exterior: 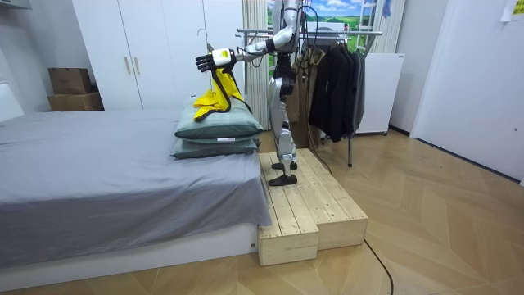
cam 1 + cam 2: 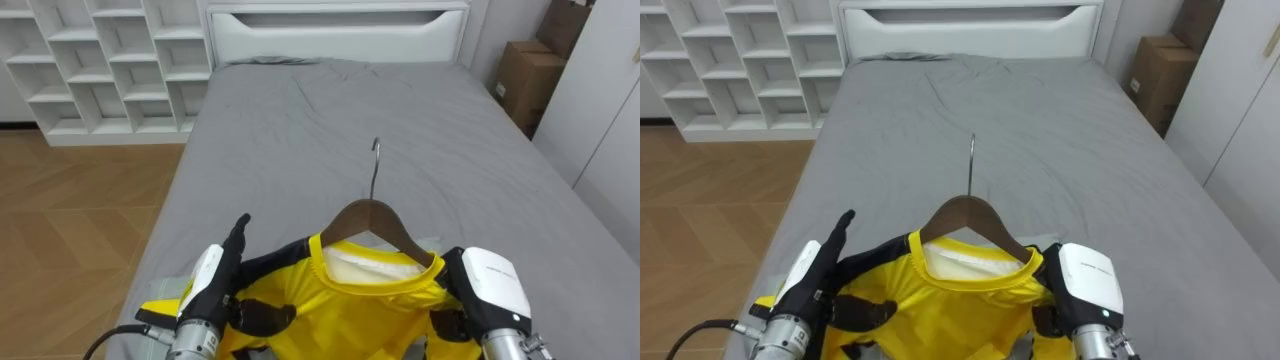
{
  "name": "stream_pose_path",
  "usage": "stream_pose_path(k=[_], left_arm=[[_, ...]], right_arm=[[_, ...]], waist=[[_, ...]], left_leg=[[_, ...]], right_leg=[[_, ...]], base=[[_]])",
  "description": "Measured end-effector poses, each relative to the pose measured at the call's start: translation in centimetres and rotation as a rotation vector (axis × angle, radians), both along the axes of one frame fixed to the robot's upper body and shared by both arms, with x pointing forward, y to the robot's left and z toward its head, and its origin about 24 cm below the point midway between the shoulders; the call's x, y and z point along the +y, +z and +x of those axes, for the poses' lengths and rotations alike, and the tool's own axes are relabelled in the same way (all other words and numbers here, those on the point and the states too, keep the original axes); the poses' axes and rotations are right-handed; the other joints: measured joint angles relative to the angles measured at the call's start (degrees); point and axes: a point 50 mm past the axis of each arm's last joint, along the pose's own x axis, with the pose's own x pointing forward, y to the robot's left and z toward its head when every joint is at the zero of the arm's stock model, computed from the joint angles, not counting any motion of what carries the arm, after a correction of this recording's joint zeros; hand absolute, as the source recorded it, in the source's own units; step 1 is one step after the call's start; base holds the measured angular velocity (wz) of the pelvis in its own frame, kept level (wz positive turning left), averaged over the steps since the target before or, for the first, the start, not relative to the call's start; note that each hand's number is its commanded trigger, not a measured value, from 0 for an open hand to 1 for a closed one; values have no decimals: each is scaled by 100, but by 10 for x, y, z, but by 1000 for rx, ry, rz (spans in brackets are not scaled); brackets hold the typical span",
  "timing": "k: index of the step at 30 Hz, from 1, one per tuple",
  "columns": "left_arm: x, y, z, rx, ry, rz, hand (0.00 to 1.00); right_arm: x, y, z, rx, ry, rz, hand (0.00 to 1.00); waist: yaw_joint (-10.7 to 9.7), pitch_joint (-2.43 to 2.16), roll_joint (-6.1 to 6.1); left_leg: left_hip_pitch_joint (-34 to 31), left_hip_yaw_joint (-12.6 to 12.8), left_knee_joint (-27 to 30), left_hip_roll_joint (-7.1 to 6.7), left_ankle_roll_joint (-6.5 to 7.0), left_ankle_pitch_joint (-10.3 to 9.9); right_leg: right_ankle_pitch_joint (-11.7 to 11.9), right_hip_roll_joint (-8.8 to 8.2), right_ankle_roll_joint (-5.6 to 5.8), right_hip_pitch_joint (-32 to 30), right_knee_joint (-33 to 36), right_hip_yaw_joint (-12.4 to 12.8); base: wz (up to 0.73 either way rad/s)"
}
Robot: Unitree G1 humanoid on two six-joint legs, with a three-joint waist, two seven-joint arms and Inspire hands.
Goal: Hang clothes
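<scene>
Grey-sheeted bed [image 2: 400, 110] with white headboard [image 2: 335, 25]; white cubby shelving [image 2: 110, 60] along its left edge, herringbone wood floor [image 2: 70, 220], cardboard box [image 2: 525, 80] right.

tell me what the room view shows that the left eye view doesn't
Room view: the robot standing on a wooden platform at the bed's foot, a clothes rack with dark clothes behind it, stacked pillows. Left eye view: white shelves. Both: grey bed, yellow shirt on a wooden hanger, between left hand and right hand.
</scene>
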Motion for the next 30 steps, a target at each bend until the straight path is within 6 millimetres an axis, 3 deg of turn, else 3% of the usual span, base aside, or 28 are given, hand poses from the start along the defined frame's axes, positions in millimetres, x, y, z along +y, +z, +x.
stream_pose_path(k=[12, 16, 22, 30], left_arm=[[29, -6, -2, 35, 80, 37, 0], [42, -12, -8, 57, 138, 38, 0], [63, -17, -13, 77, 222, 49, 0], [91, -52, -61, 245, 350, 53, 0]], right_arm=[[-34, 30, 13, -109, -53, -68, 100], [-37, 29, 9, -132, -64, -88, 100], [-47, 29, 4, -147, -98, -111, 100], [-57, 37, 4, -190, -137, -110, 100]], waist=[[-96, -20, -26], [-106, -62, -79], [-114, -71, -88], [-88, -98, -60]], left_leg=[[-3, 6, 5, -3, 13, 7], [15, 5, 7, 7, 13, 7], [44, 3, -2, 2, 13, 7], [104, -2, -14, 3, 13, 7]], right_leg=[[-6, -11, 9, -38, 73, -44], [-5, 3, 9, -35, 74, 18], [-5, -5, 9, 8, 85, -51], [-5, 0, 9, 59, 90, -48]], base=[[0], [-4], [1], [0]])
